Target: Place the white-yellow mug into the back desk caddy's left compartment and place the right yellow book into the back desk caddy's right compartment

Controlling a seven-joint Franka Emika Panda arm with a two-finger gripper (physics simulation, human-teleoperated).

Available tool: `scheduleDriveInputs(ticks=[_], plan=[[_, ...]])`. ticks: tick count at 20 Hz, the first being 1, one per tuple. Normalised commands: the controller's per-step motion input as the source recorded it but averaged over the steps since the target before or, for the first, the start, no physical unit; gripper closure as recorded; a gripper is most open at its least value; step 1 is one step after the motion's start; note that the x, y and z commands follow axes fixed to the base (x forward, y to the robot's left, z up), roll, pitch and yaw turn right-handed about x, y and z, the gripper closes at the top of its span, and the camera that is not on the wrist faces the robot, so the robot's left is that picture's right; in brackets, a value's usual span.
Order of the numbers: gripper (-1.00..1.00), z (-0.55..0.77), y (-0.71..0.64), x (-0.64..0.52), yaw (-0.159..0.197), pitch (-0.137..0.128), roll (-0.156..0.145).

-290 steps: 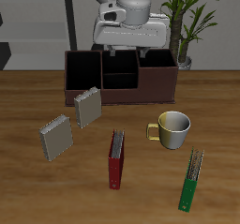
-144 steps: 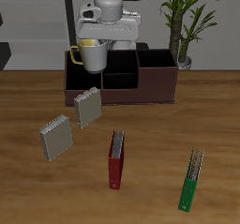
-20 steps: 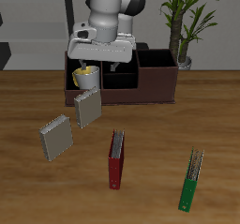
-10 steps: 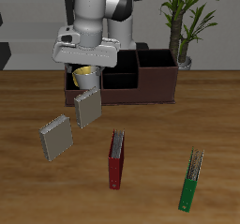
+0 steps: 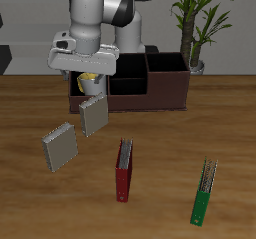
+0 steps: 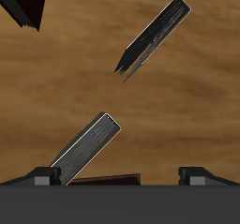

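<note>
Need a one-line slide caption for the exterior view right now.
White-yellow mug sits in the back desk caddy; gripper above two yellow books.

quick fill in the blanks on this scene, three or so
1. The white-yellow mug stands in an end compartment of the back desk ____.
2. The gripper is above the table with its jaws ____ and nothing between them.
3. The book nearest the green book is ____ in colour.

Missing words: caddy; open; red
</note>
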Motion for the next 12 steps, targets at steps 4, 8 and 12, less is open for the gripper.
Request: scheduleDriveInputs(ticks=[4, 8, 12], plan=[[-1.0, 0.11, -0.14, 0.11, -0.012, -0.008, 0.011], [-1.0, 0.14, -0.05, 0.15, -0.02, -0.036, 0.014], [-1.0, 0.1, -0.01, 0.14, -0.01, -0.016, 0.012]])
